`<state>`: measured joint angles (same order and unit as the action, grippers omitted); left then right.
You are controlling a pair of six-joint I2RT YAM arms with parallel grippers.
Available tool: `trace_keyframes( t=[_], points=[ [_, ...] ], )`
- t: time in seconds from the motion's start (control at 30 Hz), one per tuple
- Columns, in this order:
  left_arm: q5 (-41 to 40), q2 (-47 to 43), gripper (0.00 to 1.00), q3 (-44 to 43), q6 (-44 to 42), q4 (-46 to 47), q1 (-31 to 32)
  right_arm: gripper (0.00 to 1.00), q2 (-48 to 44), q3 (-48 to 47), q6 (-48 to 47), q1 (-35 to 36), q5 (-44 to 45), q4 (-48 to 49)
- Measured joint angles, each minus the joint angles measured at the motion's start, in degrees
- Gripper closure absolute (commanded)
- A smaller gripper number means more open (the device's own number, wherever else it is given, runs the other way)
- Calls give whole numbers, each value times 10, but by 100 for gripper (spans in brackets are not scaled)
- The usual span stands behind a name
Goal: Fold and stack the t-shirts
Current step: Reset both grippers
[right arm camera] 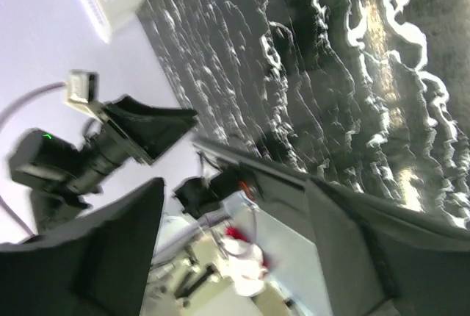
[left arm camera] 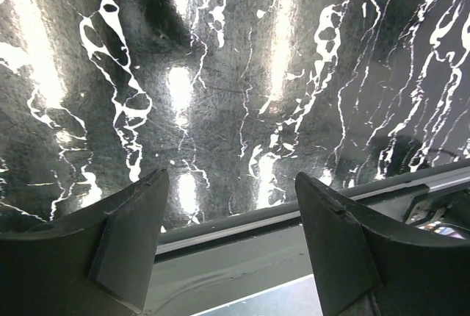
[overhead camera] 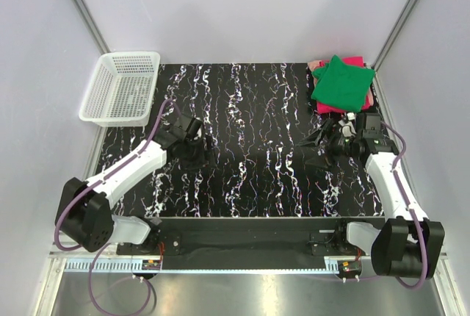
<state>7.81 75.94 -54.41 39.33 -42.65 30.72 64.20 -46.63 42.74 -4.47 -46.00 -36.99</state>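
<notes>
On the dark table (overhead camera: 242, 110), the green t-shirt (overhead camera: 341, 84) lay folded on the pink t-shirt (overhead camera: 324, 107) in the far right corner, perhaps a little askew. Your left gripper (left arm camera: 229, 178) and right gripper (right arm camera: 235, 184) both stood wide, holding nothing. You needed to retreat high, not brushing either shirt.

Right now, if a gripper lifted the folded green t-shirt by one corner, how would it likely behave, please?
The green t-shirt looks like soft cloth, so it would probably droop and unfold rather than stay flat. Its thin layers suggest little weight. Lying askew on the pink t-shirt, it might drag that layer when pushed.
</notes>
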Motion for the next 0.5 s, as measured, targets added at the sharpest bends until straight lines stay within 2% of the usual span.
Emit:
trace_keyframes(
  t=[0.1,0.2,0.23,0.27,0.33,0.37,0.5],
  points=[
    [-18,0,25,-10,-13,-14,1,12,2,-37,-76,0,34,-58],
    [-78,-16,22,-34,-36,-31,3,8,2,-99,-155,2,121,-93],
    [-107,-30,20,-40,-44,-33,2,2,2,-116,-169,2,144,-96],
    [-141,-50,14,-46,-52,-36,-1,0,1,-135,-184,2,179,-95],
    [-203,-99,7,-56,-64,-36,-10,0,-3,-159,-203,2,240,-75],
    [-240,-127,1,-61,-69,-30,-17,0,-6,-162,-210,2,266,-57],
    [-383,-211,1,-48,-101,43,-59,0,-1,-155,-254,1,362,17]
  ],
)
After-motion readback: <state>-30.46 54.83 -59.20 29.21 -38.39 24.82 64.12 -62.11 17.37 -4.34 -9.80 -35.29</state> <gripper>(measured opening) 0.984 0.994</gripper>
